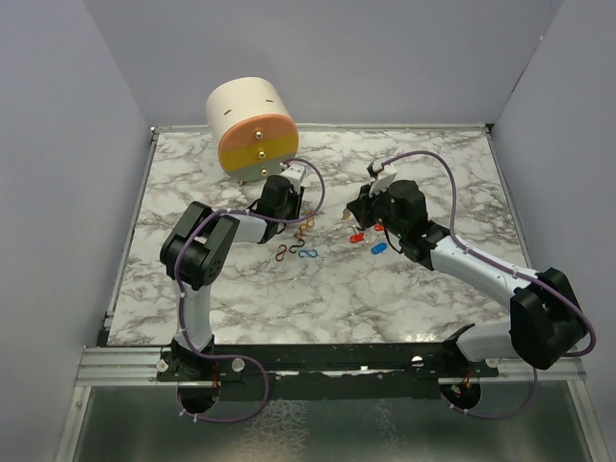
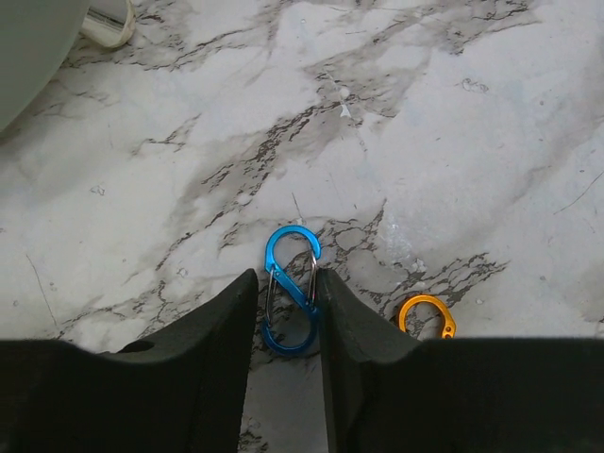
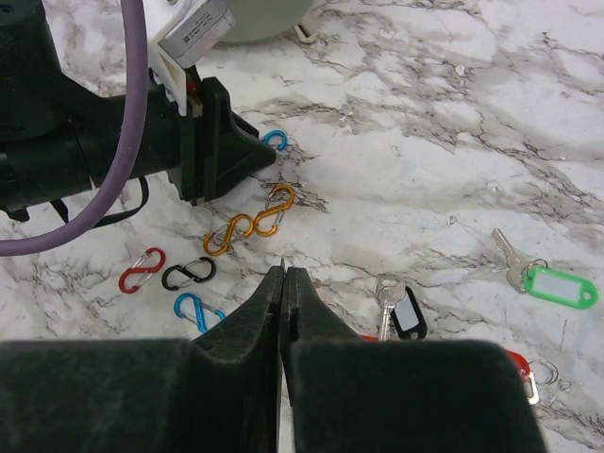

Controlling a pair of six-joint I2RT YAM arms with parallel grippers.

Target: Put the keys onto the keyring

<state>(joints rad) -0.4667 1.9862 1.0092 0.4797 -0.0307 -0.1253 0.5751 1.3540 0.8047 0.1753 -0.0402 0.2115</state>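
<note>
L claw (image 2: 286, 281) has one side each way round the blue clip (image 2: 291, 290) on the table (image 2: 453, 123); can't tell if it's squeezing. R claw (image 3: 283, 279) is shut tight. Keys (image 3: 396, 307) lie flat on the table, right by R claw.

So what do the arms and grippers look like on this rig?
Both alike: left arm and right arm have black joints, white links, a purple cable looped along each. The left gripper and right gripper: matte black wedge fingers tapering to narrow tips.
</note>
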